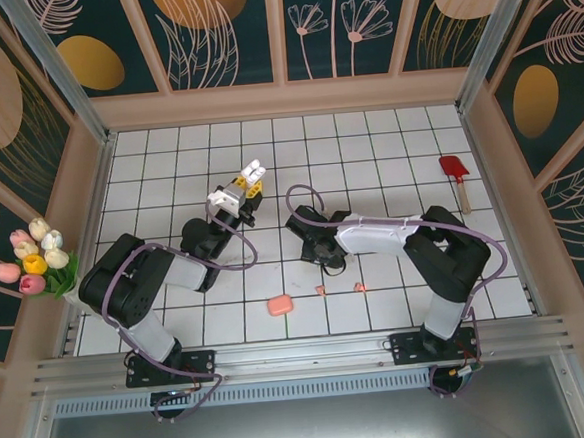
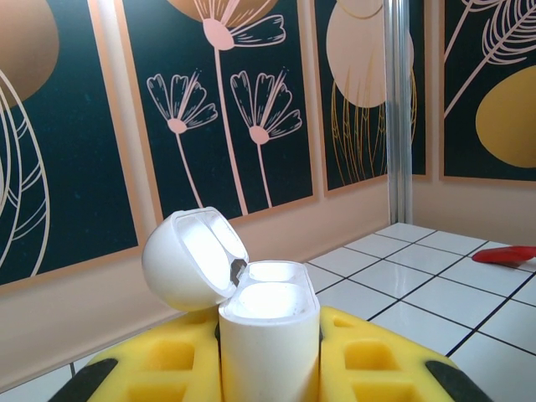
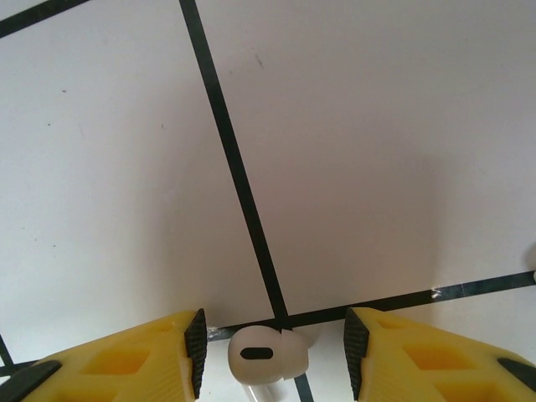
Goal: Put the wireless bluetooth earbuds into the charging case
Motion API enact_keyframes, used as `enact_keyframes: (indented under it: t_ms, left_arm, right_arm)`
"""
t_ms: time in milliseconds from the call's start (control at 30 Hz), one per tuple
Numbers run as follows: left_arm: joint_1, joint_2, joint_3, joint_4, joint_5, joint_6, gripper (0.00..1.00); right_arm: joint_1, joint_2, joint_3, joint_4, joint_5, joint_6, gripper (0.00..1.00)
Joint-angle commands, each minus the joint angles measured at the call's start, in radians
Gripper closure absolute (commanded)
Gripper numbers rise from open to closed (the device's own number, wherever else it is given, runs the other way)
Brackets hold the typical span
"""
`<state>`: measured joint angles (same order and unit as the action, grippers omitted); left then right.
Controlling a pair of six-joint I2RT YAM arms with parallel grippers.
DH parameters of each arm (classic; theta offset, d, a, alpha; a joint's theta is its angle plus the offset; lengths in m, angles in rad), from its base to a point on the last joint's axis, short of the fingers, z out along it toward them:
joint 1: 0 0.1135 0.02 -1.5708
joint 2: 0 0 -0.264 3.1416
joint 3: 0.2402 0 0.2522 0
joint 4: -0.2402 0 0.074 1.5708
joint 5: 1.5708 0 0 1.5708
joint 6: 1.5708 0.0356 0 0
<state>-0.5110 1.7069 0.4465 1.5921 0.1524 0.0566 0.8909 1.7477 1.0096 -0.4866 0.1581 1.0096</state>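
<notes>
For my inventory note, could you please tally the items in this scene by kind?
Charging cases: 2 (white case, pink case)
Pink earbuds: 2
White earbuds: 1 clearly seen
Red spatula: 1
Tulip bunch: 1
Total: 7

White tiled floor (image 1: 368,154) w/ dark grout; dark floral wall panels (image 1: 309,37), pink trim; bright, even light.
</notes>
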Motion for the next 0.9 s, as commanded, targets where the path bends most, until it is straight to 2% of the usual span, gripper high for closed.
enact_keyframes:
  t_ms: [0,867]
  left_arm:
    - [-0.006,-0.014,-0.005,0.239,0.018,0.01,1.0]
    - [-0.006,-0.005,-0.003,0.239,0.018,-0.007,1.0]
  right_arm:
    - [0.007,0.024,0.004,0.0,0.015,0.016,0.52]
    - [0.036,0.05,0.036,-0.013,0.008,0.009,0.58]
